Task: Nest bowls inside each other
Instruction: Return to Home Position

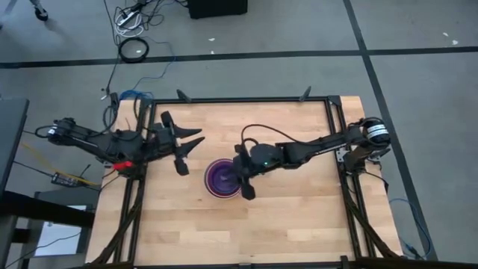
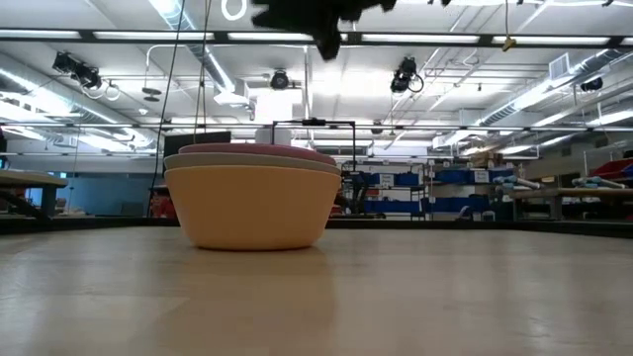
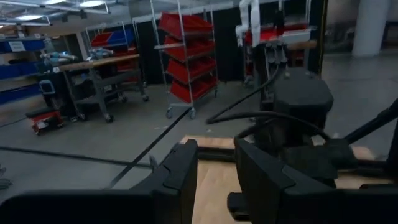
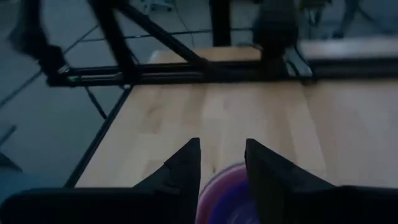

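Note:
A stack of nested bowls (image 1: 221, 179) stands on its base near the middle of the wooden table (image 1: 291, 224). From above the innermost bowl shows purple. At table height the outermost is light orange (image 2: 252, 208), with grey-white and pink rims (image 2: 259, 153) above it. My right gripper (image 1: 239, 174) hangs open above the stack's right rim and touches nothing. Its own view shows the purple and pink bowls (image 4: 225, 193) below the gap between its fingers (image 4: 222, 144). My left gripper (image 1: 196, 139) is open and raised, left of the stack and farther back.
A black metal frame (image 1: 246, 99) runs along the table's far and side edges. Bare wood lies right of the stack and toward the near edge. Beyond the table are shelves with red bins (image 3: 186, 56) and workbenches.

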